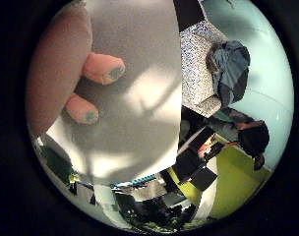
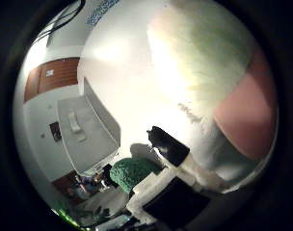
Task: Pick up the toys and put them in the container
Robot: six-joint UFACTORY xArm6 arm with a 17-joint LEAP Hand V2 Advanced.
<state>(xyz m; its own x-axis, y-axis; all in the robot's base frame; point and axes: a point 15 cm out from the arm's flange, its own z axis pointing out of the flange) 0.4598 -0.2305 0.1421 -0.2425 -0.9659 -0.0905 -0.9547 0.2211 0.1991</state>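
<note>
Soft pink plush toy with stubby teal-tipped limbs: close against palm, above pale grey counter. Black-tipped white hand: partly visible, grasp impossible to tell. Container not in view; placement seemingly outstanding.

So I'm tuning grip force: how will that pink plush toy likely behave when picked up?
The pink plush toy looks soft and fuzzy, so it will probably squash and flop rather than stay stiff. Its stubby legs suggest stuffing, likely light for its size. The fabric surface seems unlikely to slip or break.
</note>
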